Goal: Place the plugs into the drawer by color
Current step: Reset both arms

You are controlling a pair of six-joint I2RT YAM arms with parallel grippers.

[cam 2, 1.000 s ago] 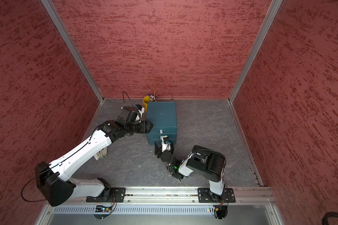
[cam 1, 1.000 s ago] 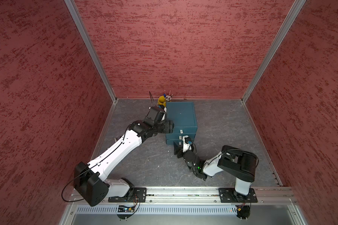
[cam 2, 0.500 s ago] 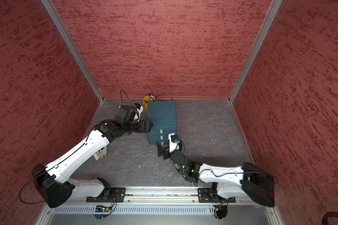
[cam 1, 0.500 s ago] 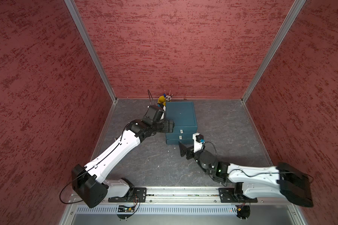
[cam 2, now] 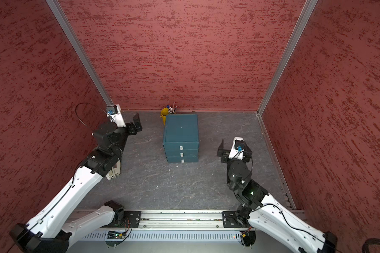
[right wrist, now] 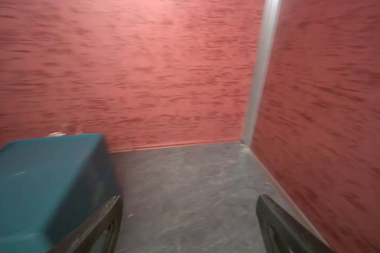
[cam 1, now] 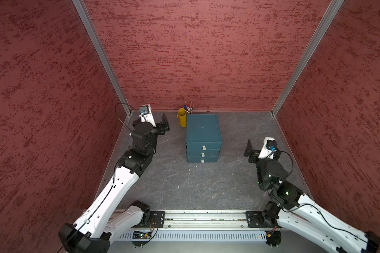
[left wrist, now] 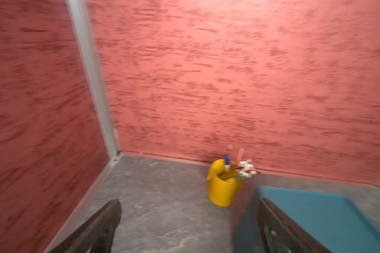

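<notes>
grey floor [cam 1: 184, 186], drawer [cam 1: 203, 133] between left gripper [left wrist: 189, 202] and right gripper [right wrist: 189, 197], untouched

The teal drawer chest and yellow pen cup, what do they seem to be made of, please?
The drawer chest looks like matte moulded plastic: uniform teal, rounded edges. The yellow pen cup could be plastic or painted metal; its even surface leaves that open.
</notes>
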